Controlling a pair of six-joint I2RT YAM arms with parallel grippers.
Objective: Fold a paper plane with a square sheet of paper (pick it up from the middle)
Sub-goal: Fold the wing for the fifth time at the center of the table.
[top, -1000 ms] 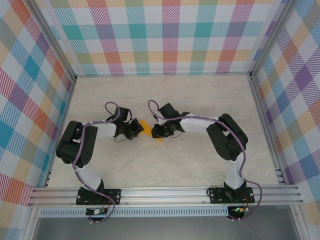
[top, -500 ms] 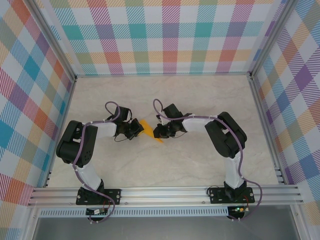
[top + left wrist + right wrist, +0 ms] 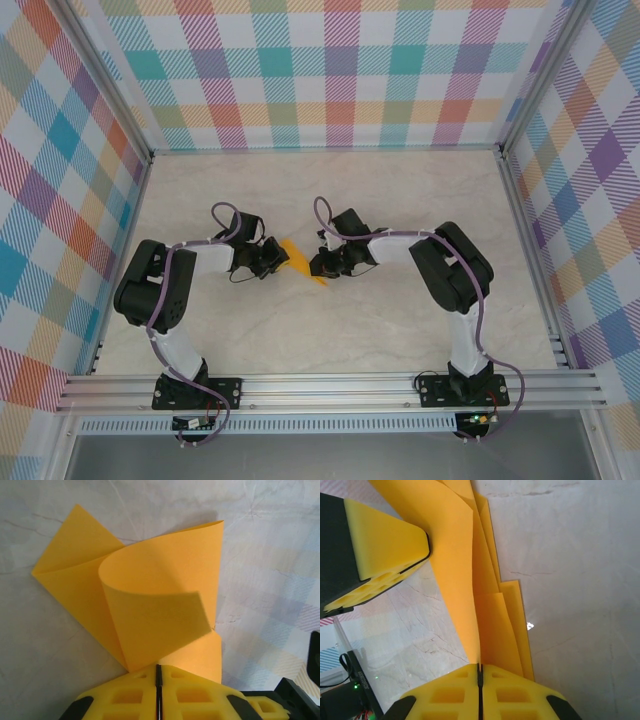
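Note:
The square sheet of paper (image 3: 297, 261) is orange-yellow, partly folded and lying between both grippers at mid-table. My left gripper (image 3: 272, 260) is shut on its left part. In the left wrist view the paper (image 3: 160, 605) curls upward in a loop from the closed jaws of the left gripper (image 3: 159, 669), with a flat creased flap at the left. My right gripper (image 3: 324, 264) is shut on the right part. In the right wrist view layered folds of the paper (image 3: 487, 620) run into the closed jaws of the right gripper (image 3: 480, 667), and the left gripper's fingers (image 3: 385, 542) pinch the far end.
The marble-patterned table (image 3: 400, 200) is fenced by aluminium rails and checked walls (image 3: 340, 70). Both arms bend inward, with their bases (image 3: 195, 390) on the near rail. Purple cables loop above each wrist.
My right gripper has turned slightly, and its cable loop moved along. The left arm has barely moved.

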